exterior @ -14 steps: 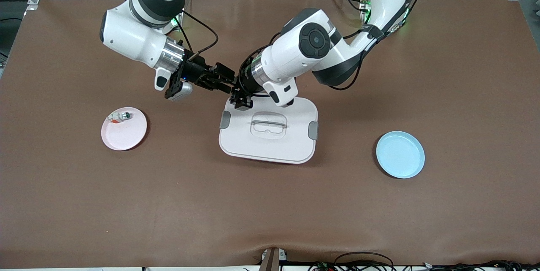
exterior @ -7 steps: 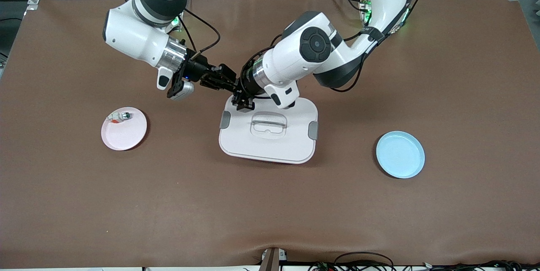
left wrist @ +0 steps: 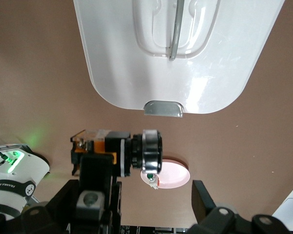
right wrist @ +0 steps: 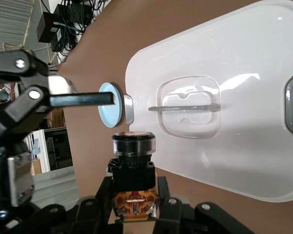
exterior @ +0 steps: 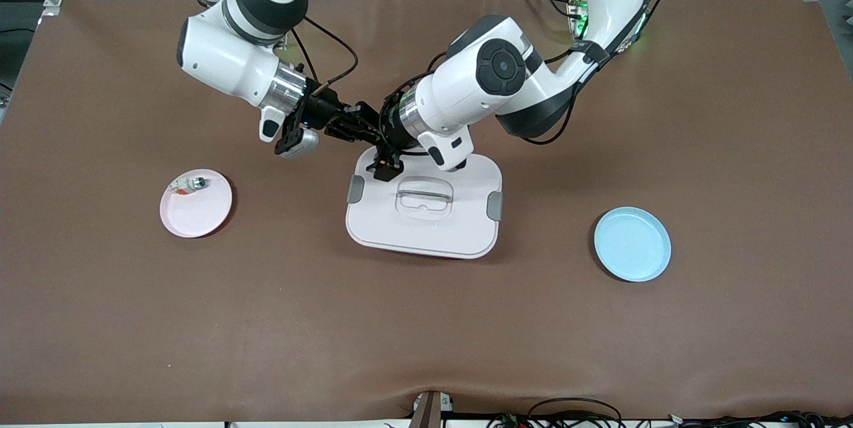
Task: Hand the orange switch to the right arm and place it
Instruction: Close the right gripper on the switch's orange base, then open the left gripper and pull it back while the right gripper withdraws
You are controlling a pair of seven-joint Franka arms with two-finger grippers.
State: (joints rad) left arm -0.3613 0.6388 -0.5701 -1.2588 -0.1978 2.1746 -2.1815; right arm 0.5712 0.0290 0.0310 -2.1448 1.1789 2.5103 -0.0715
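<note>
The orange switch (right wrist: 133,170), black with an orange cap and base, sits between the fingers of my right gripper (right wrist: 134,194), which is shut on it. In the left wrist view the switch (left wrist: 136,152) lies between the wide-open fingers of my left gripper (left wrist: 135,192), touching neither. In the front view the right gripper (exterior: 356,127) and left gripper (exterior: 381,148) meet in the air over the edge of the white lid (exterior: 426,228) that faces the robots; the switch is hidden there.
A pink plate (exterior: 196,211) toward the right arm's end holds a small white-and-silver part with a green tip (exterior: 193,183). A blue plate (exterior: 632,244) lies toward the left arm's end. The white lid has a clear handle (exterior: 424,196).
Both grippers have shifted a little toward the left arm's end, still tip to tip. The right arm has leaned in closer over the lid's edge.
</note>
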